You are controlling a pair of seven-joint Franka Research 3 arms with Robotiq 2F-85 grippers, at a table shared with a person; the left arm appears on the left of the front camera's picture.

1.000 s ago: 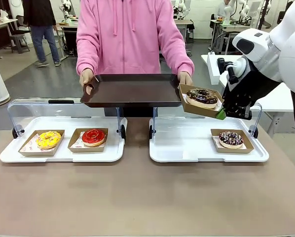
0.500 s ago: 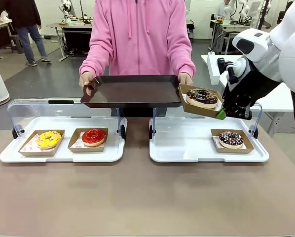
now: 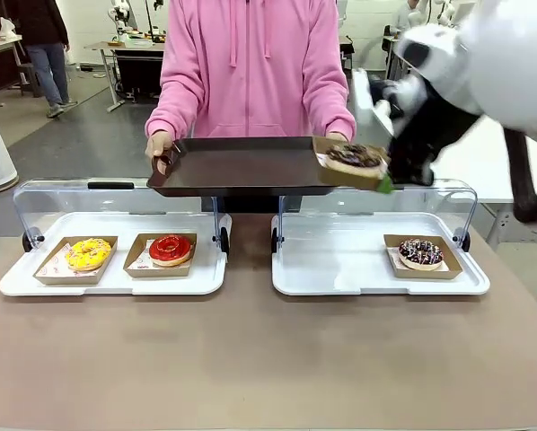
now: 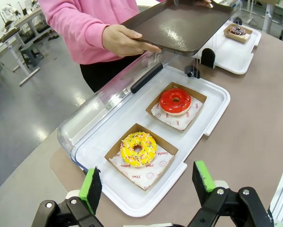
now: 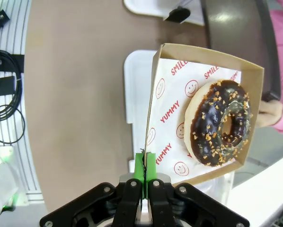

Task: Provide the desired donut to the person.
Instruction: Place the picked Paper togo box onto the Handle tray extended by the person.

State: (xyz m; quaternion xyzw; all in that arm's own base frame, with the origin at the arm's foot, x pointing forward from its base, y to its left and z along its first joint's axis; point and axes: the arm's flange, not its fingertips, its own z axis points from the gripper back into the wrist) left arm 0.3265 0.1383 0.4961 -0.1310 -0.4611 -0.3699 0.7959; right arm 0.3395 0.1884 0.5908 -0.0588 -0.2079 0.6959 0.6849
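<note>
— Where is the chocolate donut [image 3: 354,155] to be found?

— It is seen at the upper right of the front view, in a brown carton [image 3: 347,169] held up off the desk [image 3: 250,359]. The carton is set against the right end of the dark tray [image 3: 242,166], which is kept level by the person [image 3: 250,63] with a hand [image 3: 159,144] at each end. Whether the carton rests on the tray cannot be told.

— How are the right jaws set?

— They are pinched shut on the carton's side wall. In the right wrist view the green pads [image 5: 140,165] are pressed together on the card at bottom centre, and the donut is shown to the right of the frame.

— And the left jaws?

— They are spread wide, with nothing between them. In the left wrist view they are held over the near edge of the left white tray [image 4: 205,127]. A yellow donut [image 4: 138,149] is seen at centre and a red donut [image 4: 175,101] above it, each in its own carton.

— What else is carried by the desk?

— A second chocolate donut [image 3: 420,252] is kept in a carton on the right white tray [image 3: 340,269], right of the frame's middle.
</note>
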